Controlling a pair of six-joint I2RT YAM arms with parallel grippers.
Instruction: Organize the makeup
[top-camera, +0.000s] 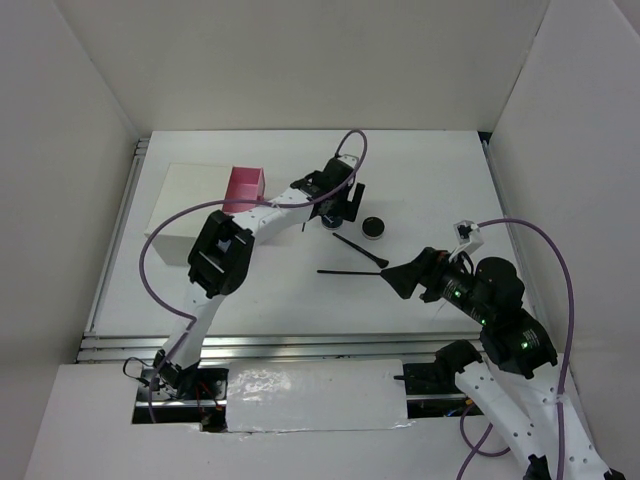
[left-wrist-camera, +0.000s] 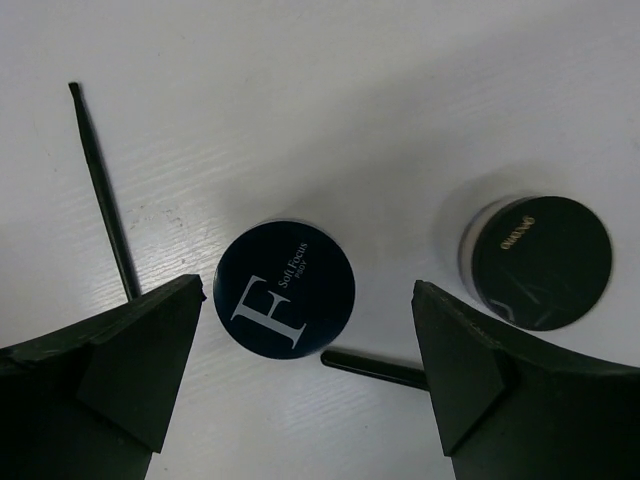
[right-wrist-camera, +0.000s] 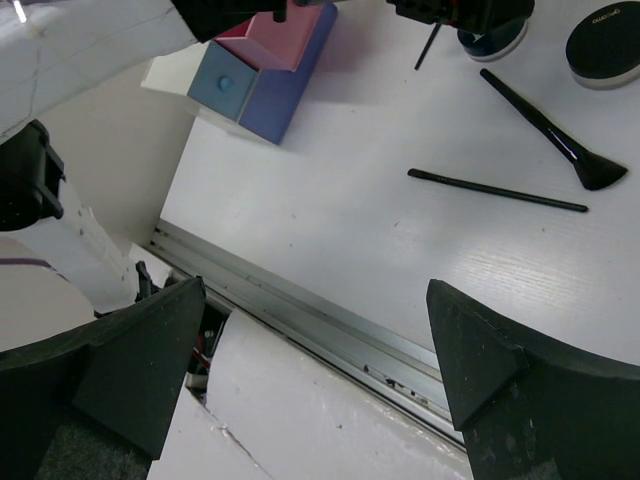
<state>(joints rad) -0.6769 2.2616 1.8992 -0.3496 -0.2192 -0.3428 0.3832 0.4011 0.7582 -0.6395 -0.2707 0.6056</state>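
My left gripper (top-camera: 338, 212) is open and hovers just above the blue-topped compact (left-wrist-camera: 285, 300), which lies between its fingers (left-wrist-camera: 150, 365) without touching them. The black compact (left-wrist-camera: 540, 262) sits to its right, also in the top view (top-camera: 373, 228). A thin black pencil (left-wrist-camera: 100, 190) lies at the left, and a brush handle's end (left-wrist-camera: 375, 368) pokes in from below. The flat-headed brush (top-camera: 362, 250) and another thin pencil (top-camera: 350, 271) lie mid-table. My right gripper (top-camera: 388, 276) is open and empty, raised beside them; its view shows the brush (right-wrist-camera: 550, 130) and pencil (right-wrist-camera: 495, 190).
The white box (top-camera: 190, 215) stands at the back left with a pink drawer (top-camera: 243, 188) pulled open; its blue drawer front (right-wrist-camera: 225, 80) shows in the right wrist view. A metal rail (right-wrist-camera: 320, 320) runs along the table's near edge. White walls enclose the table.
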